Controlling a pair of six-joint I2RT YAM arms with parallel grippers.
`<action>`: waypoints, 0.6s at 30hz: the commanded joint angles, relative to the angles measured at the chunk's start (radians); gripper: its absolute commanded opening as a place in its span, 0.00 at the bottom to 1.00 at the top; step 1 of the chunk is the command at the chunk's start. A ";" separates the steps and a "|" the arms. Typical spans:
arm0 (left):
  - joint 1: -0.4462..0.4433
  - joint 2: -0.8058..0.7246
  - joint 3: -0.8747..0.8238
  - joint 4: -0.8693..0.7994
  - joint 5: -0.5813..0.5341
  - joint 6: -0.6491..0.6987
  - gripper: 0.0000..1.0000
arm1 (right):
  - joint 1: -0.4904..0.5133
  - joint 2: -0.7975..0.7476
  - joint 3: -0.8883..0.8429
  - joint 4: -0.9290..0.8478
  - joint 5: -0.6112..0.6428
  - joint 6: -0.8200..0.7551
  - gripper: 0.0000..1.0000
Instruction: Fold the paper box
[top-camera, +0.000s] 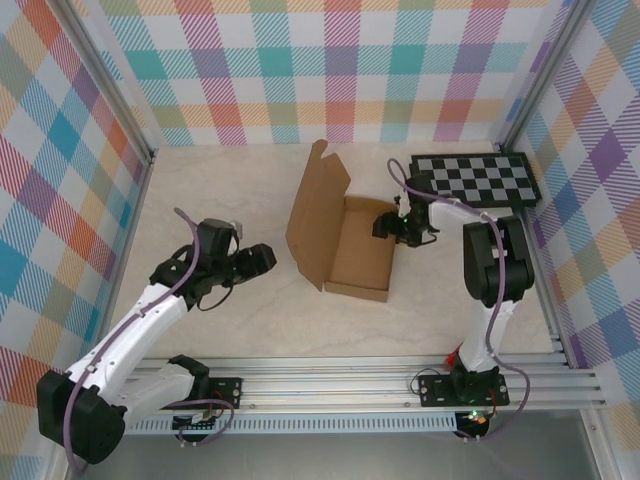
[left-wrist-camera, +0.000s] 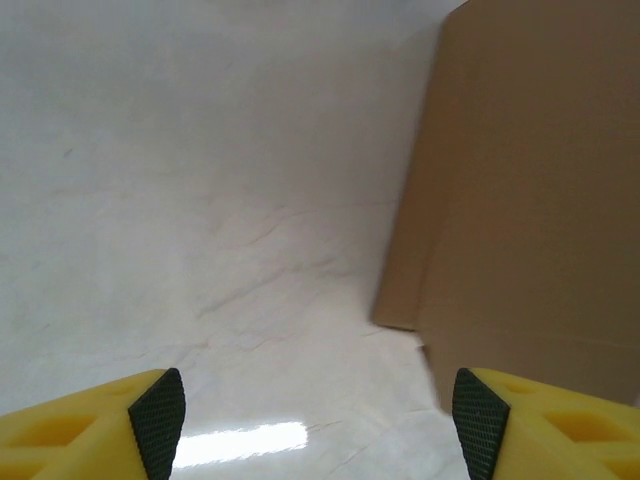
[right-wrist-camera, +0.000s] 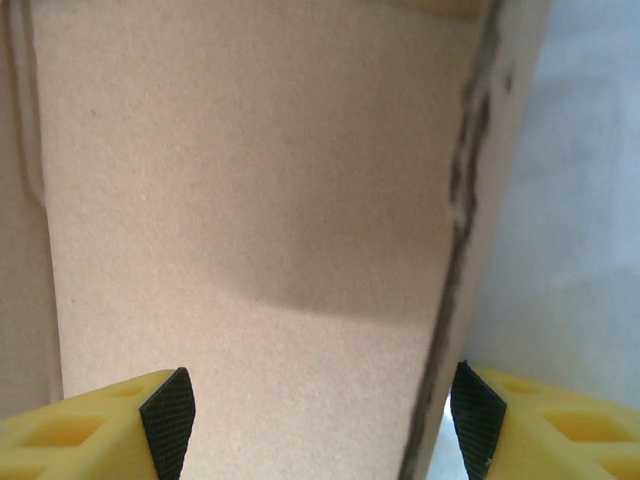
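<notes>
1. one paper box (top-camera: 345, 245) sits in the middle of the surface (top-camera: 250, 180), tray mouth up, long axis running far-to-near, lid flap standing tilted along its left edge.
2. right gripper (right-wrist-camera: 320, 420) straddles the right wall, jaws spread and not pinching, likely to steady the tray.
3. left gripper (left-wrist-camera: 320, 420) hovers spread beside the lid flap, clear of it, likely placed to push it over.

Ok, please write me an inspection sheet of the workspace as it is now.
Surface: pale table, marbled.
Job's things: paper box half folded, its left panel standing up, tray open.
Clutter: checkerboard panel, far right.
Grippers: left gripper open over the table beside the box; right gripper open, box's right wall between its fingers.
Cables: purple cables along both arms.
Surroundings: plaid walls, aluminium rail.
</notes>
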 joint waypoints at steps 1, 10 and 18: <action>-0.049 -0.030 0.067 0.091 -0.028 0.010 0.76 | 0.015 -0.084 -0.087 0.131 0.001 0.163 0.71; -0.081 0.166 0.304 0.042 -0.057 0.138 0.83 | 0.055 -0.178 -0.211 0.175 0.061 0.203 0.71; -0.158 0.348 0.450 -0.014 -0.109 0.252 0.65 | 0.079 -0.240 -0.250 0.173 0.092 0.202 0.71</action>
